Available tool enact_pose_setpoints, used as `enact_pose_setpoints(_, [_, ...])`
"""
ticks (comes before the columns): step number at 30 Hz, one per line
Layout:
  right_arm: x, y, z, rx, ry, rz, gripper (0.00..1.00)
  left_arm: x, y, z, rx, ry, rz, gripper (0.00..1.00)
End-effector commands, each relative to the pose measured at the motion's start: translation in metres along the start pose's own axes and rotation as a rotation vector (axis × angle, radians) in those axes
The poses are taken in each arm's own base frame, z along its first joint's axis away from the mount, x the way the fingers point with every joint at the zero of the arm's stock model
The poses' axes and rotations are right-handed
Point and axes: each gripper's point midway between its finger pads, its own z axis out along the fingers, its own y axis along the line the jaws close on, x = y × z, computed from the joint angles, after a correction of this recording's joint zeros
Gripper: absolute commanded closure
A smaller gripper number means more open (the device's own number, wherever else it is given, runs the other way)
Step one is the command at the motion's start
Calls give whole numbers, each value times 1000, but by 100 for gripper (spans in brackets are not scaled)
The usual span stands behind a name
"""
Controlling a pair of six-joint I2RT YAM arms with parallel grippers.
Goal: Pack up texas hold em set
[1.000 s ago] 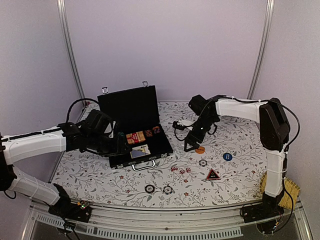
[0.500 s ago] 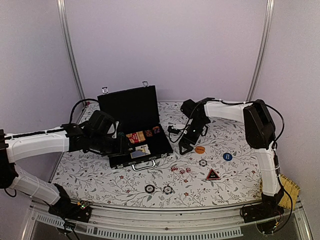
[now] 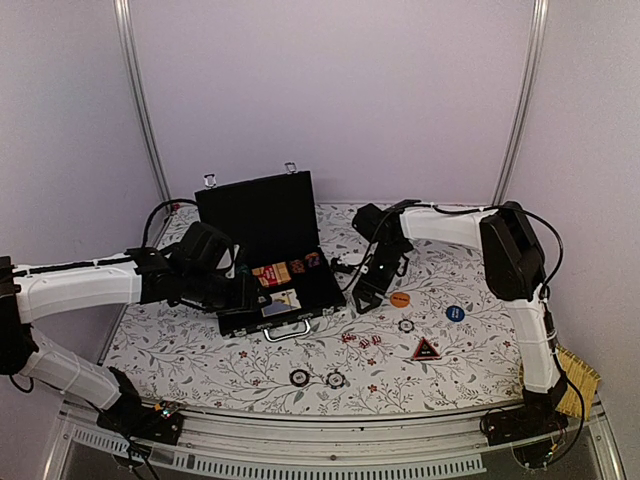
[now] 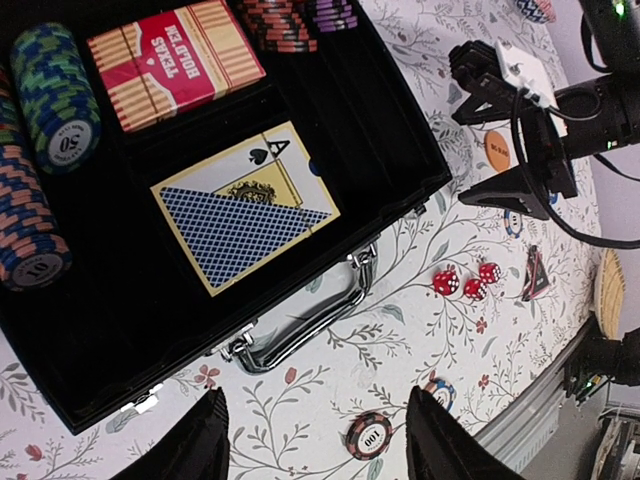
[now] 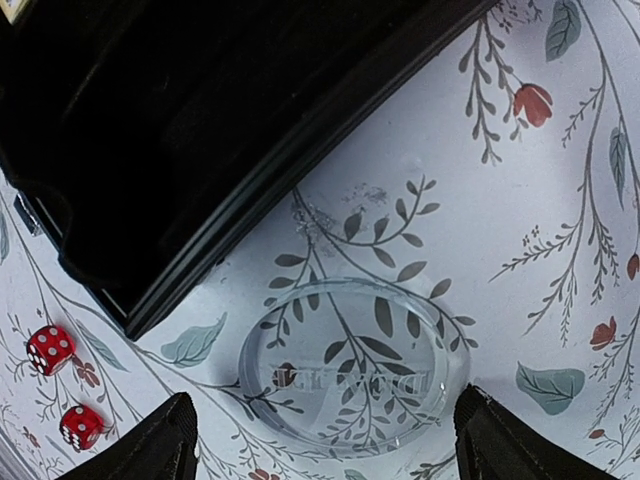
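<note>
The black briefcase [image 3: 246, 214] of the texas hold em set lies open at centre left, with chip stacks [image 4: 55, 95], a red card box [image 4: 175, 62] and loose cards [image 4: 245, 205] inside. My left gripper [image 3: 250, 295] hangs open above its silver handle [image 4: 300, 325], holding nothing. My right gripper [image 3: 362, 298] is open by the case's right corner, its fingers either side of a clear disc [image 5: 355, 365] lying flat on the cloth. Red dice [image 3: 362, 341], an orange disc [image 3: 400, 299], a blue disc [image 3: 455, 312], a black-red triangle [image 3: 426, 349] and loose chips [image 3: 299, 377] lie on the table.
The table carries a floral cloth [image 3: 470, 260]. A woven straw item [image 3: 575, 385] hangs off its right front corner. Two chips [image 4: 371, 435] lie near the front edge, just ahead of my left fingers. Two dice [image 5: 50, 348] show at the left of the right wrist view.
My right arm has swung left from beside the orange disc toward the briefcase's right corner. The left arm has edged slightly right and stays open.
</note>
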Motion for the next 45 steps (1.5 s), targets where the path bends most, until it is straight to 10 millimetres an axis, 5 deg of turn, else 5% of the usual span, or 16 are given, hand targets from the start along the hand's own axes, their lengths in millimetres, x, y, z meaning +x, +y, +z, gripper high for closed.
enact_pose_setpoints(1, [1, -4, 16, 35, 34, 10, 10, 4, -4, 2, 8, -1, 24, 39])
enact_pose_setpoints(11, [-8, -3, 22, 98, 32, -9, 17, 8, -1, 5, 6, 5, 22, 39])
enact_pose_setpoints(12, [-3, -3, 34, 89, 56, -6, 18, 8, -1, 5, 6, 6, 21, 39])
enact_pose_setpoints(17, [3, -3, 41, 80, 81, 1, 29, 8, 0, 4, 3, 3, 22, 39])
enact_pose_setpoints(19, [5, -2, 40, 78, 91, 2, 36, 7, 1, 3, 1, -1, 25, 39])
enact_pose_setpoints(23, [2, -2, 6, 127, 66, -3, 45, 5, -1, 2, 3, -4, 31, 38])
enact_pose_setpoints(28, [-26, -1, -50, 179, -53, -24, 45, 0, 1, -3, -16, -27, 38, 38])
enact_pose_setpoints(32, [-49, 8, -75, 157, -133, -58, 47, -6, 3, -11, -27, -70, 29, 39])
enact_pose_setpoints(45, [-140, 77, -70, 120, -299, -273, 48, -21, 37, -56, -46, -241, -125, 39])
